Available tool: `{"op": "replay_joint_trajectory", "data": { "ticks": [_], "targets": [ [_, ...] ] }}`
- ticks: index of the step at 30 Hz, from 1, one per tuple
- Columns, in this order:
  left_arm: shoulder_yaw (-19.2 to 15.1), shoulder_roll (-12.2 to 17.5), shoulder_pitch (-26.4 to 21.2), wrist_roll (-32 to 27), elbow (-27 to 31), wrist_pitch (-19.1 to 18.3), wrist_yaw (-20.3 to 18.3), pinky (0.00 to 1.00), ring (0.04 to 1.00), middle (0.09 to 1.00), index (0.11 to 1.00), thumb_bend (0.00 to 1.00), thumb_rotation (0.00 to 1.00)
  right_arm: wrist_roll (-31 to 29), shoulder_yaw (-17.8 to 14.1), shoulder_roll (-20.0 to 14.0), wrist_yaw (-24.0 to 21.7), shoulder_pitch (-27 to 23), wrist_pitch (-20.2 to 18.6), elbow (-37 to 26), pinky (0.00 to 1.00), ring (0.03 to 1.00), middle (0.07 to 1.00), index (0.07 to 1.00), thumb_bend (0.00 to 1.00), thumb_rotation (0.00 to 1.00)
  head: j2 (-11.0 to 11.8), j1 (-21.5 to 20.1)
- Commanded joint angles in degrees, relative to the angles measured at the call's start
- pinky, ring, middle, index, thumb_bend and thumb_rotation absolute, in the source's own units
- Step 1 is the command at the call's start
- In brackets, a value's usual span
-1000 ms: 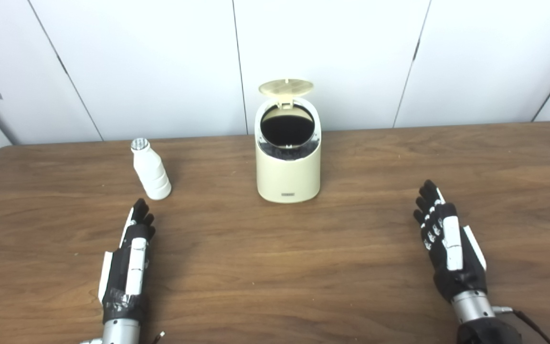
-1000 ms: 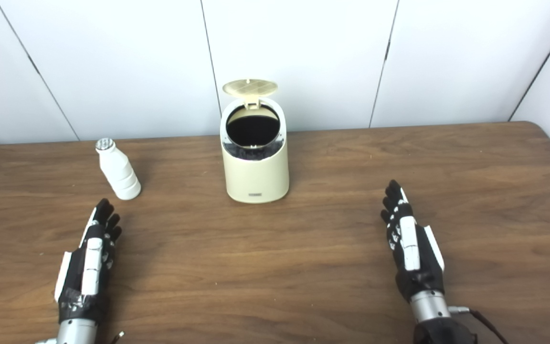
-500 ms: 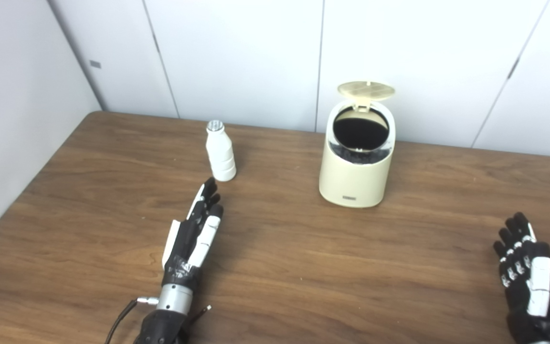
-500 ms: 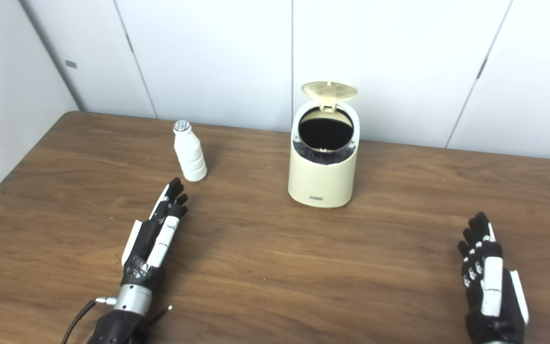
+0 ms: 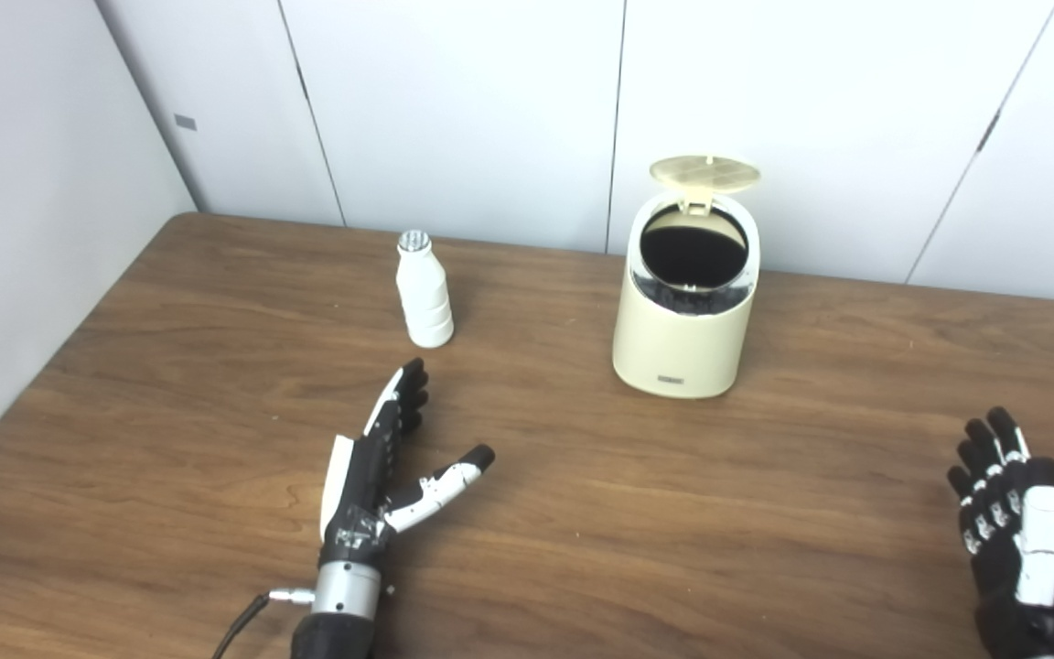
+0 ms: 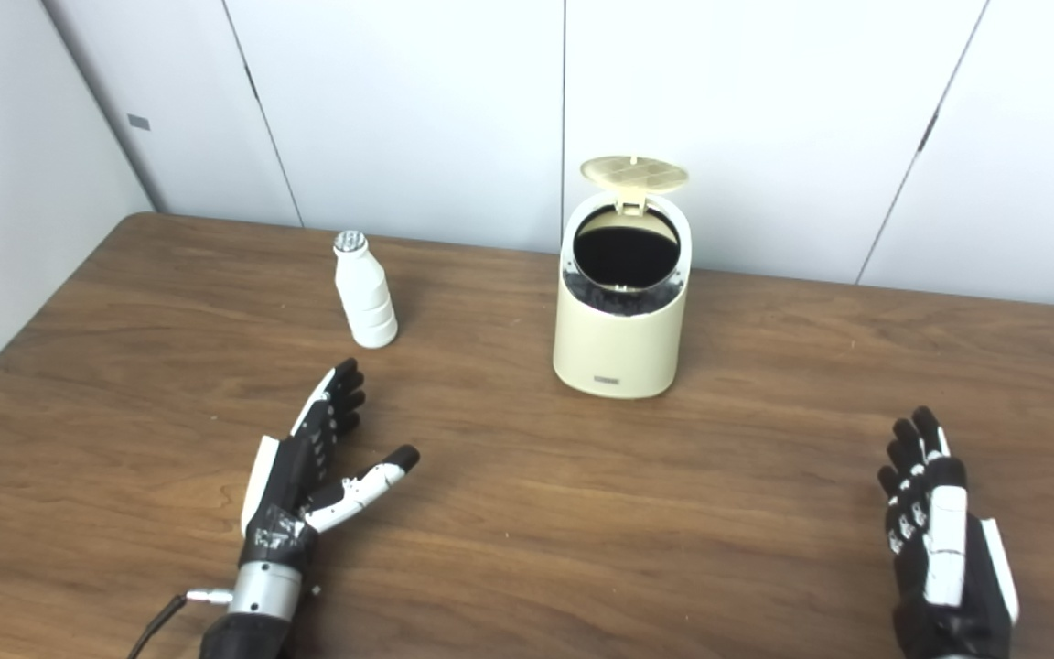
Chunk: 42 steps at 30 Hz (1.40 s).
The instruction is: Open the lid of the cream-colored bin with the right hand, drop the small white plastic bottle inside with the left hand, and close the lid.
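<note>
Lid (image 5: 704, 173) up on bin (image 5: 682, 311); left hand (image 5: 381, 458), spread empty at lower left, must next grasp bottle (image 5: 424, 291).

On the table (image 5: 582, 549) stands one cream-colored bin (image 5: 682, 339) with one lid (image 5: 704, 172) — a single round flap, raised at the back above the bin's one dark opening. There is one small white plastic bottle (image 5: 424, 295), upright, with one silvery cap (image 5: 414, 242) on top. Two robot hands are in view — one left hand (image 5: 379, 467) and one right hand (image 5: 1021, 549). Behind the table run four dark seams in the wall (image 5: 490, 110).
</note>
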<state>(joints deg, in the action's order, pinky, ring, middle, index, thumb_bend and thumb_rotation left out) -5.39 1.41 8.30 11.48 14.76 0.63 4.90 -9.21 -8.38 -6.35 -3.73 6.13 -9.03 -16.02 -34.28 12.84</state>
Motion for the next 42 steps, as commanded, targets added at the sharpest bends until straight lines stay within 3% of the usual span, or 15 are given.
{"op": "replay_joint_trajectory", "data": {
  "ticks": [1, 4, 9, 14, 17, 23, 29, 34, 42],
  "targets": [
    [-0.6, 2.3, -2.8, 3.9, 3.9, -2.5, 0.3, 0.83, 0.903, 0.943, 0.949, 0.91, 0.2, 0.2, 0.2, -0.3, 0.0, -1.0, 1.0, -2.4, 1.0, 0.987, 0.972, 0.983, 0.54, 1.0, 0.0, 0.0],
    [-0.6, 4.6, -5.1, 8.7, 6.9, -7.6, -0.4, 0.81, 0.889, 0.923, 0.944, 0.95, 0.23, 0.3, 0.2, -0.3, 0.3, -1.0, 0.5, -2.6, 1.0, 0.989, 0.97, 0.973, 0.55, 1.0, -0.4, -0.1],
    [-1.1, 6.5, -8.9, 12.0, 9.0, -13.8, -0.7, 0.78, 0.878, 0.913, 0.929, 0.98, 0.23, 1.2, 0.4, -0.6, 0.6, -1.1, 0.2, -2.8, 1.0, 0.988, 0.968, 0.969, 0.55, 1.0, -0.4, -0.1],
    [-2.5, 9.1, -13.5, 13.2, 7.9, -17.5, -0.9, 0.79, 0.901, 0.935, 0.943, 0.99, 0.23, 2.2, 0.7, -0.4, 1.0, -1.1, -0.1, -3.0, 1.0, 0.987, 0.965, 0.978, 0.56, 1.0, -0.5, -0.4],
    [-1.9, 12.2, -16.1, 17.2, 6.8, -20.3, -1.7, 0.81, 0.896, 0.923, 0.93, 0.99, 0.27, 2.4, 0.9, -0.4, 1.1, -1.1, 0.5, -2.7, 1.0, 0.991, 0.963, 0.982, 0.56, 1.0, -0.5, -0.4],
    [-0.6, 16.5, -20.7, 19.5, 1.6, -22.3, -3.2, 0.72, 0.846, 0.894, 0.923, 0.99, 0.28, 2.5, 0.9, -0.4, 1.2, -1.1, 0.1, -2.7, 1.0, 0.995, 0.964, 0.981, 0.55, 1.0, -0.5, -0.2],
    [1.6, 19.4, -24.9, 21.2, -4.8, -22.6, -3.9, 0.74, 0.877, 0.891, 0.894, 1.0, 0.29, 2.9, 0.9, -0.6, 1.2, -1.0, 0.0, -2.6, 1.0, 0.996, 0.962, 0.985, 0.56, 1.0, -0.6, -0.1],
    [3.8, 21.2, -28.5, 21.9, -11.6, -22.3, -4.6, 0.7, 0.85, 0.873, 0.885, 1.0, 0.3, 3.2, 1.1, -0.6, 1.2, -1.0, 0.4, -2.3, 1.0, 0.999, 0.961, 0.989, 0.56, 1.0, -0.8, -0.2],
    [7.3, 23.9, -33.1, 18.7, -17.4, -22.4, -10.3, 0.74, 0.869, 0.9, 0.907, 1.0, 0.37, 2.9, 1.1, -0.7, 0.8, -1.0, 1.0, -1.6, 1.0, 1.0, 0.968, 0.994, 0.56, 1.0, -0.9, -0.4]
  ]
}}
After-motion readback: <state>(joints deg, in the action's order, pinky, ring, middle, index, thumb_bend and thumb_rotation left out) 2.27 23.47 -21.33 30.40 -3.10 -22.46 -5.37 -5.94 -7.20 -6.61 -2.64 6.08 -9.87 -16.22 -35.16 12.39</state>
